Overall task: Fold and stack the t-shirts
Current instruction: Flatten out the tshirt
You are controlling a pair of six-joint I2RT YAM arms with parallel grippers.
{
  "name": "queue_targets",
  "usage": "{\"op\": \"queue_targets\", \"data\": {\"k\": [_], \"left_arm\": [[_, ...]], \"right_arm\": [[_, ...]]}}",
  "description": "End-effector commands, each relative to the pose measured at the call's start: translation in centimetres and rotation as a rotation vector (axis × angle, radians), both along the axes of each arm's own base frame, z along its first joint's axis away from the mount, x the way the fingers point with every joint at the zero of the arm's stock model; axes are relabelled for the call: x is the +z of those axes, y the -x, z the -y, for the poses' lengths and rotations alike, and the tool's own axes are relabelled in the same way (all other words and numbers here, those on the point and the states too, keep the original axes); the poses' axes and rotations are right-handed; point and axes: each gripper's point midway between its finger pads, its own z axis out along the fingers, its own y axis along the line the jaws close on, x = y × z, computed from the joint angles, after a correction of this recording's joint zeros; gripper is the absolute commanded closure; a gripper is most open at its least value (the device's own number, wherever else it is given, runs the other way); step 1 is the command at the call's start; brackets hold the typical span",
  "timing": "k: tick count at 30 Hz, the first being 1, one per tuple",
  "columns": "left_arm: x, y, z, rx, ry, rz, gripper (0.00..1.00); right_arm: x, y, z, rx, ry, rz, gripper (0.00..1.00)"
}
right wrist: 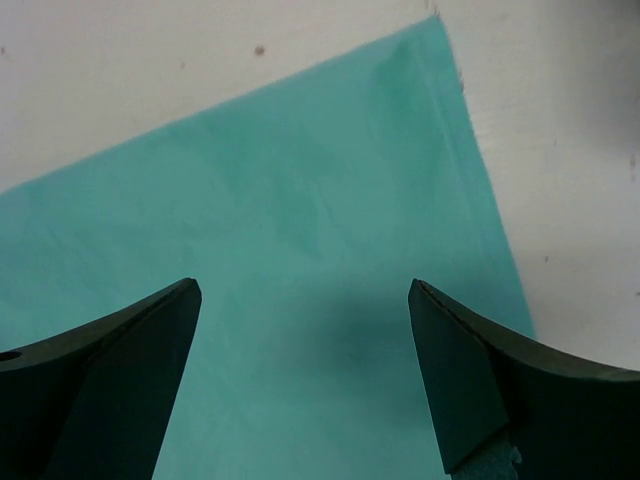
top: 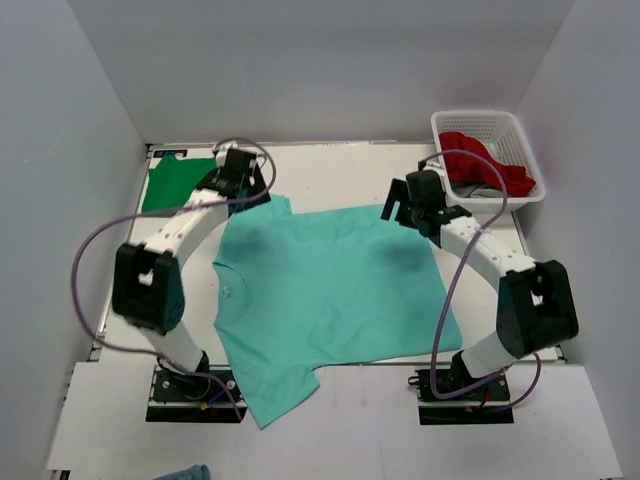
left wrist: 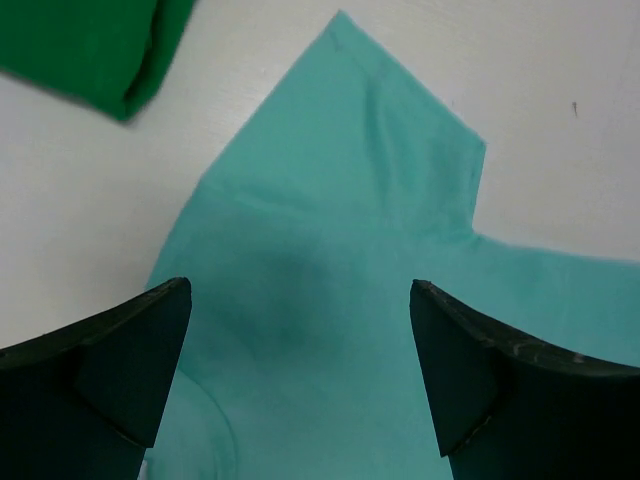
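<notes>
From the top camera, the light teal short-sleeved t-shirt [top: 330,300] was lying spread out flat across the middle of the white worktop [top: 340,170]. Its collar pointed left and its hem right, and the near sleeve drooped over the front edge. No fold in it at all, as far as anyone could see. The left arm's fingers [top: 243,172] hung over the far sleeve and the right arm's fingers [top: 402,205] over the far hem corner, neither one gripping anything. Off in the far left corner sat the dark emerald green t-shirt [top: 175,185], looking like a compact folded block already. A white plastic basket [top: 475,115] at the far right had a red cloth [top: 485,160] in it. Maybe more laundry, hard to say.

Left wrist camera: both fingers [left wrist: 110,380] were spread wide with nothing between them, hovering above the teal sleeve where it met the body. A folded edge of the green shirt peeked in at the top left, apart from the teal one.

Right wrist camera: same deal, fingers [right wrist: 500,385] wide apart and empty, looking at a slant down on the teal shirt's hem corner lying flat on the worktop.

Progress-wise it looked like halfway at best. The green one appeared done. The teal one was laid out and ready, but all its folds were left to do, plus putting one shirt on the other to make the stack.
</notes>
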Motion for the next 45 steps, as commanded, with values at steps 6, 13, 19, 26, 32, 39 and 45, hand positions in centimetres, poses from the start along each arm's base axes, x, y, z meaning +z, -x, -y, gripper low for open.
{"op": "queue_targets", "data": {"k": [6,13,19,26,32,39,45], "left_arm": [[-5.8,7.7,0.7,-0.002,0.174,-0.067,0.0],[-10.8,6.4,-0.4,0.078,0.12,-0.173,0.0],[-14.7,2.3,-0.1,0.09,0.03,-0.263,0.0],[-12.8,-7.4,-0.6,0.086,-0.027,-0.209,0.0],[-9.6,-13.8,0.4,0.025,0.037,-0.11,0.0],[-0.9,-11.8,1.6,-0.048,0.047,-0.012,0.0],[0.6,1.8,-0.7,0.061,0.149,-0.054,0.0]], "right_arm": [[-4.1,3.4,-1.8,0.09,-0.103,-0.089,0.1],[-8.7,2.0,-1.4,0.016,-0.072,-0.198,0.1],[-10.7,-0.8,-0.6,-0.068,-0.014,-0.255,0.1],[-11.0,-7.6,-0.6,-0.111,0.019,-0.263,0.1],[-7.8,-13.3,-1.7,-0.071,0.026,-0.171,0.1],[0.5,-11.7,-2.9,0.016,-0.007,-0.037,0.1],[0.7,-2.4,-1.3,0.013,-0.128,-0.004,0.1]]}}
